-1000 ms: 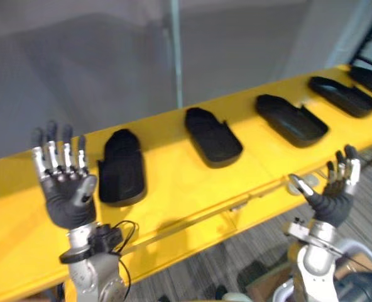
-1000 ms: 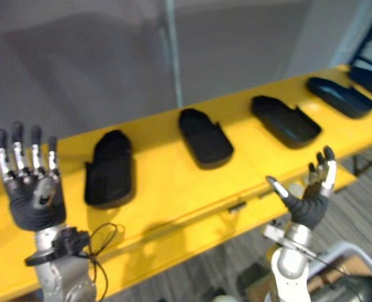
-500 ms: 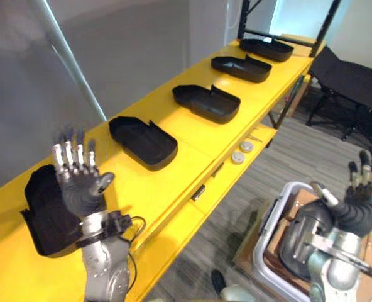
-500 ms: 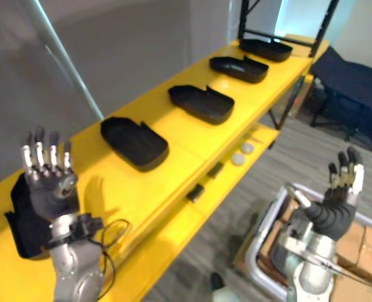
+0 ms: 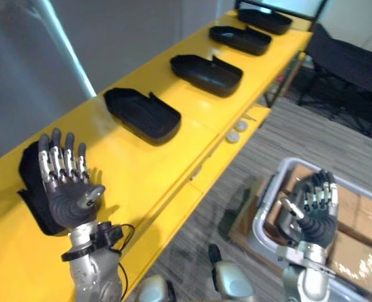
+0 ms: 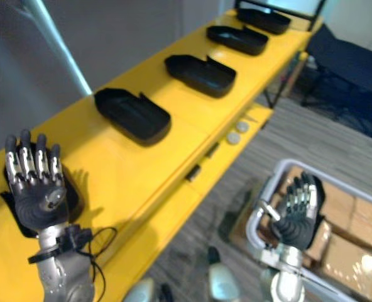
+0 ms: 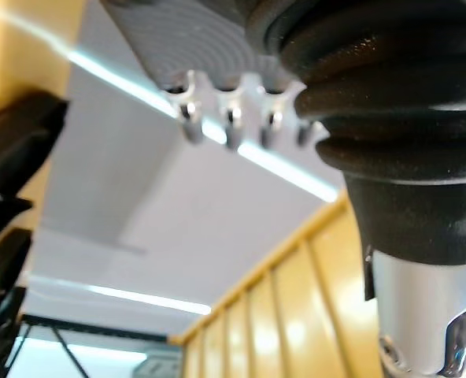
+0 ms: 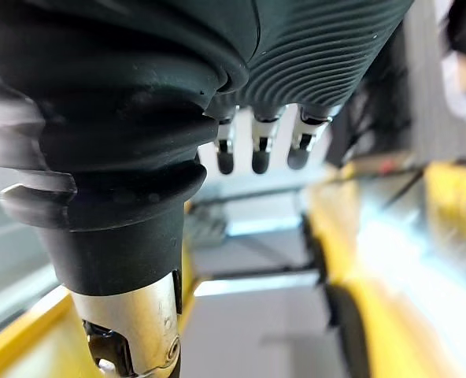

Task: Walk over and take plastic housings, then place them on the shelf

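Several black plastic housings lie in a row on the yellow shelf (image 5: pixel 173 163): one (image 5: pixel 142 114) mid-shelf, another (image 5: pixel 206 73) beyond it, two more (image 5: pixel 241 39) (image 5: pixel 264 19) at the far end. The nearest housing (image 5: pixel 30 186) sits partly hidden behind my left hand (image 5: pixel 65 192), which is raised over the shelf's near end, palm toward me, fingers straight and empty. My right hand (image 5: pixel 311 214) is also open and empty, held up over a pale-rimmed bin (image 5: pixel 266 204) on the floor. The left wrist view shows straight fingers (image 7: pixel 190 113), as does the right wrist view with its fingers (image 8: pixel 255 151).
The bin holds brown cardboard boxes (image 5: pixel 362 214). Two small round discs (image 5: pixel 236 131) rest on the shelf's lower front ledge. A dark folding seat (image 5: pixel 352 66) stands at the far right. A grey wall with a pale upright bar (image 5: pixel 63 47) runs behind the shelf.
The camera has swung right and down, so the shelf now runs diagonally and the bin is nearer. Both hands stay open; the right one now hangs over the bin.
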Available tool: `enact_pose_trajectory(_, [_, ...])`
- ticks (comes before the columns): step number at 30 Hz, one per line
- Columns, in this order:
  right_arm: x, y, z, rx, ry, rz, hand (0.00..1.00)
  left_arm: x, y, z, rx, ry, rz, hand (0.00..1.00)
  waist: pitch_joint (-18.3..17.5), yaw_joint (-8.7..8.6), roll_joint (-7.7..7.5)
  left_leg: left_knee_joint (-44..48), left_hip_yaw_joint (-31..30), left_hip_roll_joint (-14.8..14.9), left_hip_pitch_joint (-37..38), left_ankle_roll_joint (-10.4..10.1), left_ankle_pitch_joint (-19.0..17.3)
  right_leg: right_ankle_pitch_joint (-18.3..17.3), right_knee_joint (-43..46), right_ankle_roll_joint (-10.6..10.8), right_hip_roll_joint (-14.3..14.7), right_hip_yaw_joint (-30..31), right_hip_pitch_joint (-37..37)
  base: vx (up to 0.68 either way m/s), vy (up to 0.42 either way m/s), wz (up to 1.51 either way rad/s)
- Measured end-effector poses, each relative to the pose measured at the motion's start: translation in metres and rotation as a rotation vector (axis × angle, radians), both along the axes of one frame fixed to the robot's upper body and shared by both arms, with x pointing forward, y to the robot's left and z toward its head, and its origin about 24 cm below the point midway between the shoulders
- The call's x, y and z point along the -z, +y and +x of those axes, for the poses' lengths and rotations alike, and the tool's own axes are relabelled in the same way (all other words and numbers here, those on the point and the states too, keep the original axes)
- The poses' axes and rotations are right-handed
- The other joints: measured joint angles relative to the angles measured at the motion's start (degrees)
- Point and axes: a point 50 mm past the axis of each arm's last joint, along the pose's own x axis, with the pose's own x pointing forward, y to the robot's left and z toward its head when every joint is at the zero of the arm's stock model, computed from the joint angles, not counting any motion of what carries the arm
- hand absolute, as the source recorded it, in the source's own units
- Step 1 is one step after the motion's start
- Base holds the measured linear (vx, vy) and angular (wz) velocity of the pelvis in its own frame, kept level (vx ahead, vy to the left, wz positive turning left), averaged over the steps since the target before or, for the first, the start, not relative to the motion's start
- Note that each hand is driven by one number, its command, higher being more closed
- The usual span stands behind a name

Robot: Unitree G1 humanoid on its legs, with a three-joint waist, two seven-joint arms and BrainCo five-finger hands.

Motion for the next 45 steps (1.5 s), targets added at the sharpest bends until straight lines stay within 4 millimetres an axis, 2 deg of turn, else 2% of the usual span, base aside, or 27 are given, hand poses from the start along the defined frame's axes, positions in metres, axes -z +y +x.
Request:
enact_pose_trajectory(2, [-0.009,0.016,0.014,-0.054,-0.048,-0.006,0.0,0.001,0.005,0.0,-0.016,0.026,0.012,0.0,-1.42,1.58,0.24,-0.92,0.53,1.82,-1.59,-1.03,1.84,-2.69,3.77,-1.01,-3.68,-2.34,1.26,-0.09,-0.157,-0.29])
enact_pose_trajectory(4, [-0.008,0.037,0.033,-0.086,-0.03,-0.027,0.0,0.003,0.009,0.001,-0.024,0.051,0.011,0.0,-2.68,3.53,-0.03,-2.26,1.21,4.32,-3.24,-3.2,4.24,-3.07,3.25,-2.1,-9.4,-5.59,4.93,-0.09,-0.269,-0.38])
enact_pose_trajectory(6, [-0.001,0.047,0.041,-0.084,0.022,-0.064,0.0,0.007,0.01,0.001,0.001,0.06,-0.015,0.0,-3.75,4.92,-0.55,-3.54,2.39,6.2,-3.95,-5.43,6.17,-2.82,0.3,-2.52,-13.27,-7.15,7.07,-0.08,-0.373,-0.49])
enact_pose_trajectory(7, [0.005,0.05,0.043,-0.074,0.066,-0.096,0.0,0.012,0.011,0.002,0.016,0.078,-0.049,0.0,-4.41,5.15,-0.83,-3.94,3.2,7.92,-4.27,-7.33,7.39,-1.05,-3.37,-4.31,-14.57,-8.25,8.18,-0.09,-0.546,-0.64])
enact_pose_trajectory(8, [0.012,0.051,0.043,-0.062,0.102,-0.115,0.0,0.015,0.012,0.003,0.028,0.09,-0.073,0.0,-5.47,5.16,-1.56,-3.74,4.03,9.34,-4.97,-8.84,8.25,2.71,-6.93,-4.67,-14.8,-8.92,8.11,-0.07,-0.504,-0.62])
enact_pose_trajectory(9, [0.015,0.051,0.042,-0.054,0.121,-0.116,0.0,0.017,0.012,0.003,0.037,0.094,-0.082,0.0,-6.01,5.07,-2.41,-3.71,4.34,9.92,-5.23,-9.96,8.87,5.55,-8.77,-3.66,-14.61,-8.79,7.99,-0.06,-0.534,-0.7])
enact_pose_trajectory(10, [0.023,0.041,0.037,-0.013,0.163,-0.137,0.0,0.028,0.007,0.006,0.08,0.116,-0.169,0.0,-7.03,4.43,-0.86,-5.1,4.23,13.29,-5.55,-12.66,10.83,0.86,-9.61,3.69,-11.35,-9.82,7.61,-0.03,-0.421,-0.61])
enact_pose_trajectory(11, [0.027,0.036,0.034,0.002,0.181,-0.146,0.0,0.033,0.003,0.007,0.106,0.121,-0.228,0.0,-7.32,4.01,-0.17,-6.56,4.23,14.38,-5.05,-13.46,11.73,-0.36,-9.83,5.5,-10.27,-10.93,7.48,-0.01,-0.575,-0.69])
enact_pose_trajectory(12, [0.033,0.024,0.028,0.031,0.215,-0.173,0.0,0.041,-0.007,0.008,0.151,0.127,-0.318,0.0,-7.49,2.8,1.09,-10.12,4.18,15.74,-2.67,-13.57,13.69,-2.38,-9.92,7.6,-8.54,-12.27,7.63,0.01,-0.428,-0.58])
enact_pose_trajectory(14, [0.037,0.003,0.022,0.071,0.248,-0.221,0.0,0.045,-0.025,0.011,0.208,0.133,-0.39,0.0,-7.75,0.71,2.84,-11.79,3.79,17.37,-1.18,-10.84,16.67,-3.69,-9.82,6.01,-6.1,-12.24,7.67,0.01,-0.365,-0.46])
enact_pose_trajectory(15, [0.039,-0.005,0.019,0.086,0.265,-0.25,0.0,0.043,-0.034,0.014,0.25,0.128,-0.392,0.0,-7.61,-0.49,3.2,-10.13,3.7,17.63,-1.23,-8.07,18.91,-4.14,-9.39,5.4,-5.84,-12.13,7.62,-0.03,-0.256,-0.27])
enact_pose_trajectory(17, [0.041,-0.012,0.012,0.102,0.293,-0.313,0.0,0.042,-0.045,0.019,0.301,0.127,-0.376,0.0,-7.03,-1.83,2.56,-4.82,3.72,17.81,-3.4,-4.65,21.11,-4.58,-10.24,4.61,-6.06,-11.63,7.84,-0.08,-0.172,-0.42])
enact_pose_trajectory(19, [0.044,-0.022,0.005,0.14,0.322,-0.323,0.0,0.048,-0.055,0.023,0.343,0.153,-0.366,0.0,-7.09,-1.62,3.8,-0.52,1.43,15.07,-4.87,-6.75,15.84,-3.58,-13.3,4.59,-6.14,-9.48,7.73,-0.11,0.003,-0.66])
enact_pose_trajectory(21, [0.046,-0.036,0.001,0.2,0.335,-0.245,0.0,0.049,-0.055,0.019,0.343,0.141,-0.354,0.0,-6.89,-1.61,4.41,-0.63,-1.0,9.73,-4.85,-5.93,7.68,-0.53,-17.41,4.54,-5.62,-6.75,6.99,-0.08,0.145,-0.66])
enact_pose_trajectory(22, [0.045,-0.038,0.001,0.221,0.327,-0.233,0.0,0.048,-0.053,0.019,0.338,0.137,-0.344,0.0,-6.86,-1.59,4.36,-2.17,-1.34,8.97,-4.55,-5.36,6.58,0.22,-18.09,4.94,-5.56,-6.19,6.24,-0.07,0.122,-0.54])
enact_pose_trajectory(23, [0.041,-0.044,0.003,0.262,0.299,-0.21,0.0,0.049,-0.049,0.02,0.339,0.139,-0.317,0.0,-6.57,-1.45,4.18,-6.44,-2.39,7.57,-3.02,-8.01,4.47,1.36,-19.04,5.49,-5.41,-5.06,4.47,-0.09,0.148,-0.56])
enact_pose_trajectory(24, [0.041,-0.044,0.01,0.294,0.282,-0.187,0.0,0.05,-0.046,0.025,0.347,0.148,-0.282,0.0,-5.58,-1.25,2.95,-7.82,-1.53,5.6,-2.77,-9.33,5.1,2.74,-20.28,5.23,-7.2,-4.93,3.49,-0.1,0.171,-0.6])
enact_pose_trajectory(25, [0.04,-0.044,0.013,0.303,0.276,-0.179,0.0,0.051,-0.046,0.027,0.355,0.153,-0.269,0.0,-4.93,-0.96,2.27,-7.72,-0.86,5.1,-2.84,-9.32,5.11,3.62,-21.19,5.17,-7.91,-4.94,3.33,-0.08,0.205,-0.55])
enact_pose_trajectory(26, [0.039,-0.044,0.018,0.315,0.271,-0.162,0.0,0.05,-0.045,0.03,0.375,0.162,-0.235,0.0,-3.71,-0.28,1.15,-6.11,0.09,4.49,-3.52,-9.39,5.15,6.79,-22.82,5.8,-8.87,-5.03,3.57,-0.04,0.176,-0.42])
enact_pose_trajectory(27, [0.041,-0.044,0.024,0.316,0.276,-0.131,0.0,0.049,-0.047,0.034,0.406,0.166,-0.21,0.0,-2.37,0.23,0.82,-3.7,0.4,4.69,-4.52,-9.39,4.57,9.17,-23.99,7.06,-8.89,-5.76,3.64,-0.05,0.158,-0.39])
enact_pose_trajectory(28, [0.044,-0.044,0.03,0.314,0.292,-0.099,0.0,0.048,-0.049,0.036,0.42,0.169,-0.202,0.0,-1.68,0.66,0.71,-2.67,0.18,4.67,-5.31,-9.21,4.39,10.21,-24.89,7.08,-8.88,-6.28,3.58,-0.05,0.092,-0.21])
enact_pose_trajectory(32, [0.063,-0.045,0.056,0.326,0.404,-0.021,0.0,0.051,-0.063,0.049,0.456,0.226,-0.079,0.0,0.84,1.55,1.63,-1.83,-2.96,4.61,-8.94,-9.14,4.0,12.93,-28.26,6.98,-8.44,-9.69,3.73,-0.06,0.029,0.21])
enact_pose_trajectory(35, [0.063,-0.048,0.085,0.364,0.435,-0.008,0.0,0.067,-0.068,0.054,0.457,0.319,-0.032,0.0,2.8,2.11,1.61,-1.69,-5.62,4.67,-12.06,-9.68,4.43,14.57,-30.9,6.37,-7.66,-11.82,3.71,-0.1,-0.027,0.24])
enact_pose_trajectory(36, [0.061,-0.053,0.098,0.391,0.454,0.0,0.0,0.073,-0.073,0.055,0.477,0.358,-0.022,0.0,3.4,3.22,1.43,-1.81,-6.26,4.71,-12.76,-9.7,4.71,14.92,-31.31,6.28,-7.43,-12.17,3.48,-0.07,-0.032,0.22])
enact_pose_trajectory(40, [0.047,-0.071,0.134,0.438,0.508,0.008,0.0,0.086,-0.082,0.057,0.521,0.423,0.035,0.0,4.51,6.12,1.54,-1.85,-8.88,4.56,-15.01,-9.96,5.59,15.01,-31.56,6.21,-7.08,-14.46,3.21,-0.03,-0.022,0.28])
enact_pose_trajectory(42, [0.03,-0.086,0.153,0.47,0.518,-0.019,0.0,0.09,-0.083,0.058,0.533,0.438,0.047,0.0,5.03,8.02,1.72,-1.87,-10.42,4.07,-16.43,-9.97,6.35,15.03,-31.56,6.2,-7.19,-15.42,2.63,0.0,0.0,0.27])
enact_pose_trajectory(45, [0.012,-0.098,0.166,0.486,0.511,-0.029,0.0,0.101,-0.085,0.059,0.537,0.488,0.048,0.0,5.35,9.68,2.31,-1.9,-12.05,3.6,-17.39,-9.82,6.67,15.03,-31.55,6.2,-7.3,-16.95,2.72,-0.01,0.011,0.26])
